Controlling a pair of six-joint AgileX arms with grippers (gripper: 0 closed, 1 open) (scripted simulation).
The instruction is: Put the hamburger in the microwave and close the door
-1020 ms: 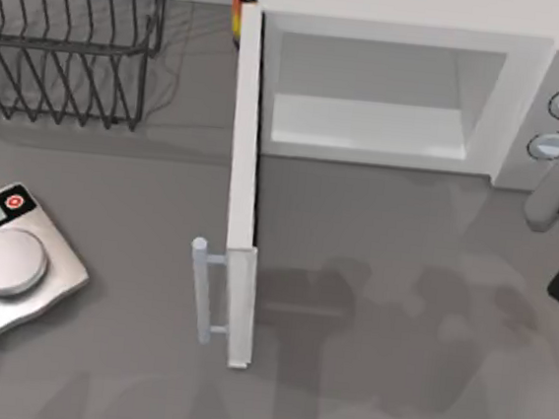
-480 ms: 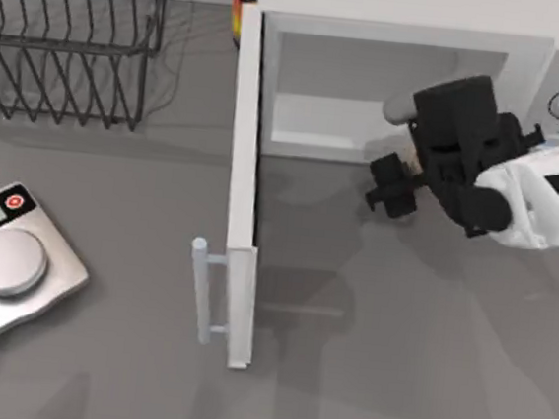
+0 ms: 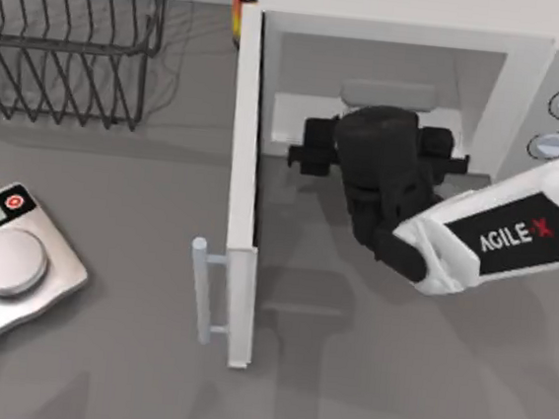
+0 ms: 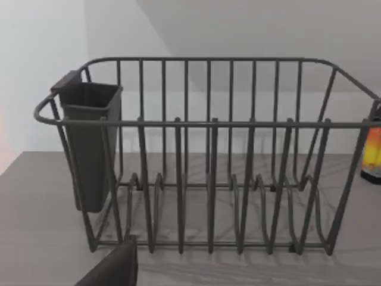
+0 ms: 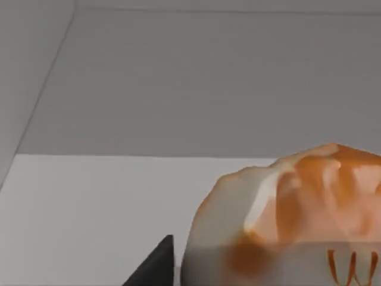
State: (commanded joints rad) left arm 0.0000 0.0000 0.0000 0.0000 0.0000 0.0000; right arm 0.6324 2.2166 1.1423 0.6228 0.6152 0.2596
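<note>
Left arm parked at the desk's left edge by the scale (image 3: pixel 15 263), idle, its wrist camera facing the wire rack (image 4: pixel 208 155); can't tell how its end effector stands

Door (image 3: pixel 243 196) is swung fully out toward the front, handle (image 3: pixel 199 291) on its outer face, so the opening is clear

Right end effector (image 3: pixel 377 145) sits at the mouth of the microwave (image 3: pixel 523 104), over the front lip of the cavity floor. Hamburger (image 5: pixel 286 220) shows close up in the right wrist view with the white cavity floor behind it. It looks carried, not resting; finger gap not readable

For this step, my take:
- push deeper before letting go, so the bun lands well behind the lip and can't foul the door
- lower close to the floor first, as a round bun will roll if dropped
- back straight out, clear of the right-hand wall

Door still to be shut
</note>
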